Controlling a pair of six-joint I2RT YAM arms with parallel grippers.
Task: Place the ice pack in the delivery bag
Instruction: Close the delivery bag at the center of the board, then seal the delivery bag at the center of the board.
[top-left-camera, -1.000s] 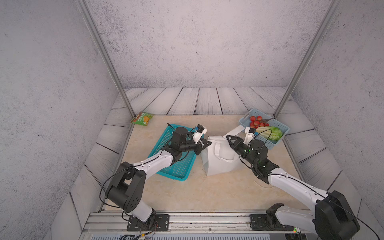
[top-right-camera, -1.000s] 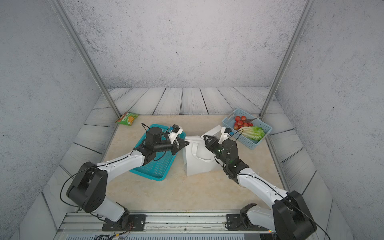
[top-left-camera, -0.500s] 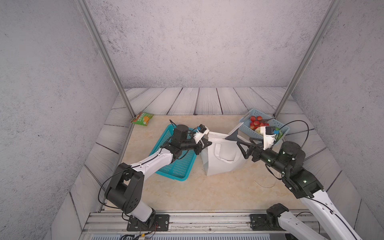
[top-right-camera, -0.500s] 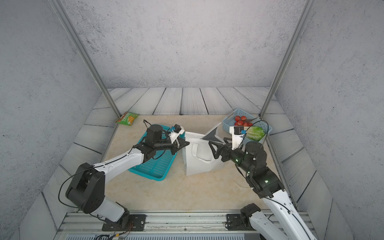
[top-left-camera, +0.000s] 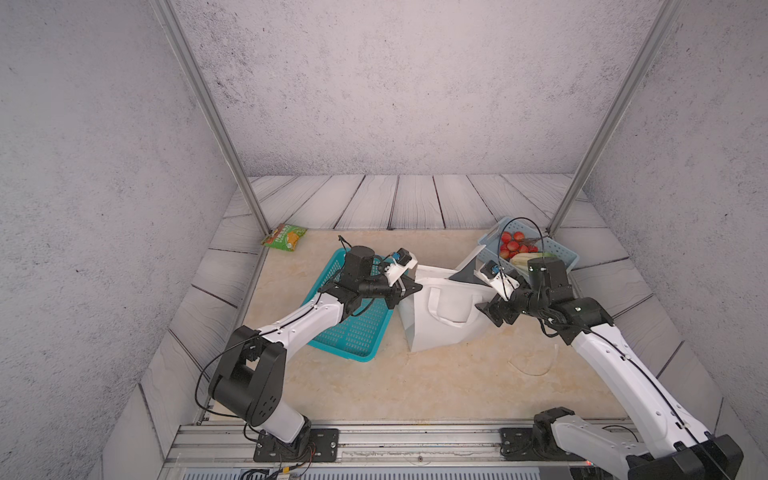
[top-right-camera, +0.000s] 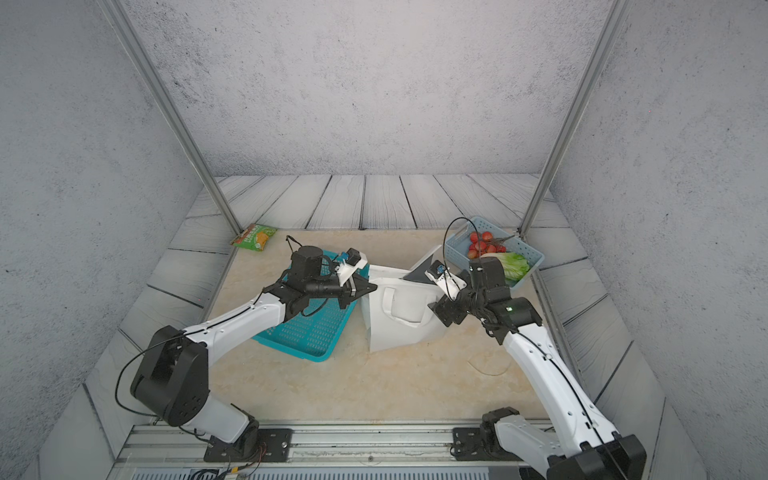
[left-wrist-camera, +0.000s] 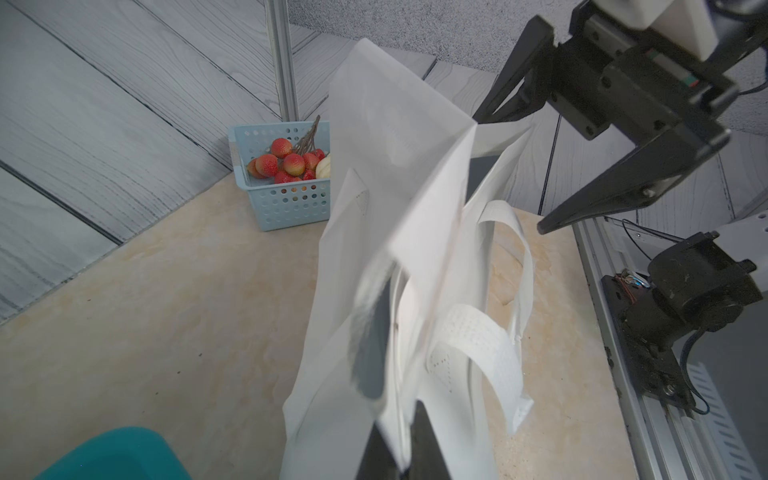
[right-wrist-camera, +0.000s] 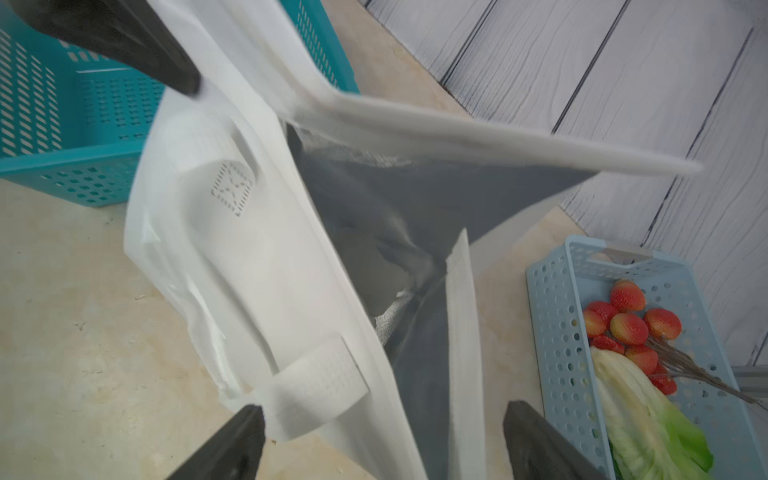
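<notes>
Beige marble counter (top-left-camera: 436, 386) w/ teal mesh basket (top-left-camera: 357, 332), white delivery bag (top-left-camera: 440, 328), pale blue basket (top-left-camera: 557, 249) far R; snack packet (top-left-camera: 284, 237) at far-L corner.

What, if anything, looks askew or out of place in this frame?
The delivery bag stands lopsided and creased. The left gripper pinches its rim, and one flap juts out toward the pale blue basket. A green snack packet lies at the tabletop's far corner, partly on the grey planks.

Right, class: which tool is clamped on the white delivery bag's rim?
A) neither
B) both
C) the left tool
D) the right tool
C: the left tool is shut on the delivery bag at its edge, while the right tool has its jaws wide open, gripping nothing.
</notes>
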